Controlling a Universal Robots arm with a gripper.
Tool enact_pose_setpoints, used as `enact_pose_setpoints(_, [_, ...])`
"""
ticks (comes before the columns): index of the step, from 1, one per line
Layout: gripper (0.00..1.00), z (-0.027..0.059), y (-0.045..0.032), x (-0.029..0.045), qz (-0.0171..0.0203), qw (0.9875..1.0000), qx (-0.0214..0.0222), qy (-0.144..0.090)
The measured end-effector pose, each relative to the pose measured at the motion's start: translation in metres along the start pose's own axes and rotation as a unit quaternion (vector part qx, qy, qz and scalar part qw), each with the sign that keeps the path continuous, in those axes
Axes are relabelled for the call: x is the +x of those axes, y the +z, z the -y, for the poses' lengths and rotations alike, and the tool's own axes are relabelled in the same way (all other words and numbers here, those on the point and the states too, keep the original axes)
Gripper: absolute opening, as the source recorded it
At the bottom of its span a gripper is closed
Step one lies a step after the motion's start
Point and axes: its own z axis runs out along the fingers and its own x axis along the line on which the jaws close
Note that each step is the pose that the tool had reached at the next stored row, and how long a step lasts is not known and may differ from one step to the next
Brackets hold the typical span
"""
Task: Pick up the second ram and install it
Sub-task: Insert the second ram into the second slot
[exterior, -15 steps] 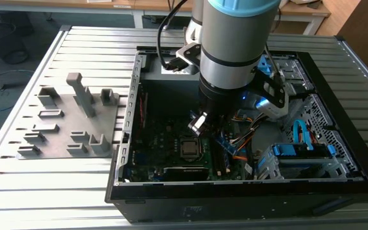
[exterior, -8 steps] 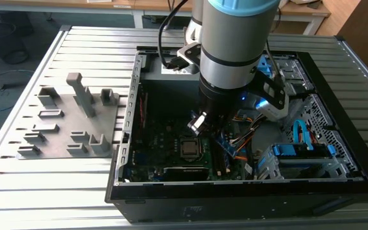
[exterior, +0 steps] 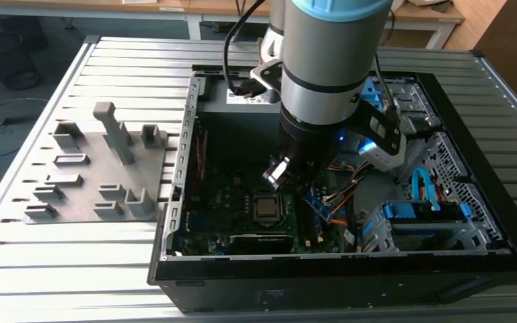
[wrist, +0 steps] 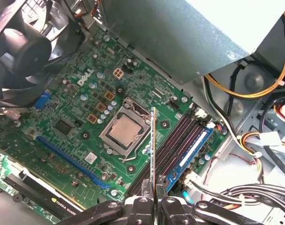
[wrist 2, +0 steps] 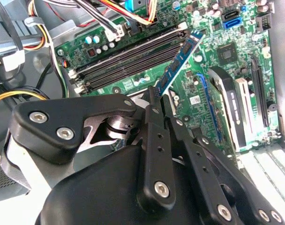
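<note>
My gripper (wrist: 154, 200) is shut on the second ram (wrist: 153, 150), a thin blue stick seen edge-on in the first wrist view. In the second wrist view the second ram (wrist 2: 180, 61) slants out from the gripper (wrist 2: 157, 101) toward the motherboard. It hangs above the board between the processor socket (wrist: 123, 131) and the dark memory slots (wrist: 173, 147), not touching them. Another blue memory stick (wrist: 193, 149) sits seated in the outermost slot. In the exterior view the gripper (exterior: 281, 178) is down inside the open computer case (exterior: 330, 269).
A grey power supply (wrist: 203, 33) and bundles of cables (wrist: 255, 140) lie beside the slots. A black fan (wrist: 25, 51) and an expansion card (wrist: 34, 192) flank the socket. Blue drive brackets (exterior: 425, 212) fill the case's right side. A grey fixture plate (exterior: 97, 175) lies at the exterior view's left.
</note>
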Motion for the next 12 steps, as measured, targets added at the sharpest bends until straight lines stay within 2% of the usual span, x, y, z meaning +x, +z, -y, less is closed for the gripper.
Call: enact_pose_setpoints(12, [0.14,0.0,0.0,0.0,-0.0018,0.9997,0.0039,0.023])
